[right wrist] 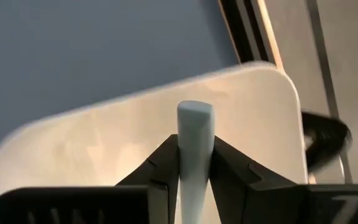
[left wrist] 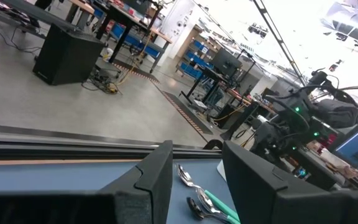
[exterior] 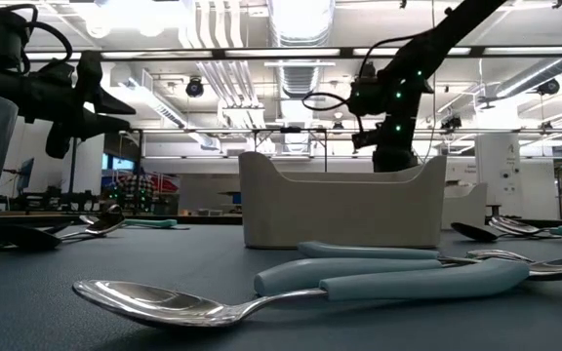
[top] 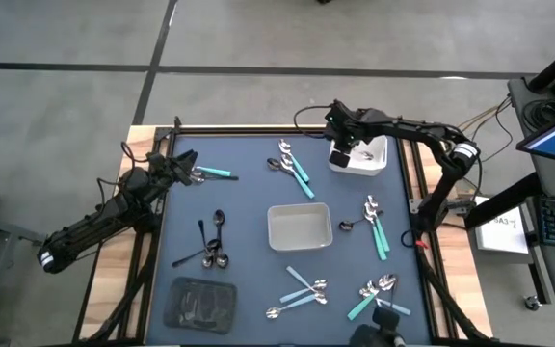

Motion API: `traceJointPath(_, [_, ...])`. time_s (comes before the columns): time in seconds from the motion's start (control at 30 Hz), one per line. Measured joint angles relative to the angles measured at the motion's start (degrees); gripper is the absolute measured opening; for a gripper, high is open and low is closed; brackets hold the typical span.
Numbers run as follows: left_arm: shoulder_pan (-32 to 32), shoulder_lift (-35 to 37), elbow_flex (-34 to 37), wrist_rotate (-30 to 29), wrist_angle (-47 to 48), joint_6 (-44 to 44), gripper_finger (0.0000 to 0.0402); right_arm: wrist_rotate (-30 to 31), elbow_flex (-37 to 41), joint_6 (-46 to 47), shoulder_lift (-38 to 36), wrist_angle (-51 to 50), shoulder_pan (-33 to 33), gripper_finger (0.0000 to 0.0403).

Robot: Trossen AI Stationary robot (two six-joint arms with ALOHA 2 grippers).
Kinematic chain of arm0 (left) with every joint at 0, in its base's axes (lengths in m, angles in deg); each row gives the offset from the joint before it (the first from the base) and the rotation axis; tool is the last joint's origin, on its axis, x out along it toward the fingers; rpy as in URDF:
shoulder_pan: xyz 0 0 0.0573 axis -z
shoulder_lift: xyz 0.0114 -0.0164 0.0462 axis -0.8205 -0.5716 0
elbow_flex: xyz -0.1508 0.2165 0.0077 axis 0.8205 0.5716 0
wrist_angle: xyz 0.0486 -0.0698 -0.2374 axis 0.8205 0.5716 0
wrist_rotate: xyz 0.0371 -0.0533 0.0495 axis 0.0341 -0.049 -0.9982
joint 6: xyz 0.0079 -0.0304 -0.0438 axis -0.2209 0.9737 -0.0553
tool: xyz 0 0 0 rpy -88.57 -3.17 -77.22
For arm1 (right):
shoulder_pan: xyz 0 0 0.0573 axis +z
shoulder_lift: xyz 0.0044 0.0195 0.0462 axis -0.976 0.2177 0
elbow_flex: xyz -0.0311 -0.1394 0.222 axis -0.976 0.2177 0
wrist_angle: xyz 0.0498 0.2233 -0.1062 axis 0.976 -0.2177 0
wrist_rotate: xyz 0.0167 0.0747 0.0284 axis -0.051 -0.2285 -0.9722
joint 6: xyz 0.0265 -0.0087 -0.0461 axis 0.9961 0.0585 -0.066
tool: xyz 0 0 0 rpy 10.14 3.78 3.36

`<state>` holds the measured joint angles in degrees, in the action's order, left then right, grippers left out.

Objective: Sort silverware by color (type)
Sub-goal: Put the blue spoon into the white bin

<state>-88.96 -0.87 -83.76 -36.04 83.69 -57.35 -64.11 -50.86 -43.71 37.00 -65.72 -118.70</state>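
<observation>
At the far right of the desk (top: 249, 193) we see the right tool (right wrist: 195, 163) hanging over the white tray (top: 372, 162). Its two fingers (right wrist: 157, 163) clamp a pale-blue handle (right wrist: 194, 134), which stands upright between them above the tray's floor; the head of that piece is hidden from us.

The left tool (top: 185, 166) waits at the far left of the desk, its fingers (left wrist: 160, 174) spread apart and grasping nothing. Just beside it lies a teal-handled spoon (top: 210, 173).

The rest of the silverware is scattered over the blue surface. We count a teal-handled cluster (top: 293, 164) at the far middle, another (top: 374, 224) at the right, and black spoons (top: 214, 243) on the left. Pale-blue-handled pieces (top: 302, 289) lie at the near middle, with more mixed pieces (top: 374, 294) to their right.

A grey tray (top: 300, 226) sits in the centre. A dark tray (top: 200, 304) sits at the near left, and we cannot make out what lies in it.
</observation>
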Motion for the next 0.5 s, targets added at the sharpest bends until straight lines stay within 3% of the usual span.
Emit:
traceJointPath(0.33, [0.0,0.0,0.0,0.0,0.0,0.0,0.0123,2.1,0.0,3.8,-6.1,-1.5,0.0,0.0071])
traceJointPath(0.5, [0.0,0.0,0.0,0.0,0.0,0.0,0.0123,-4.3,0.1,7.3,-10.1,-3.0,0.0,0.0072])
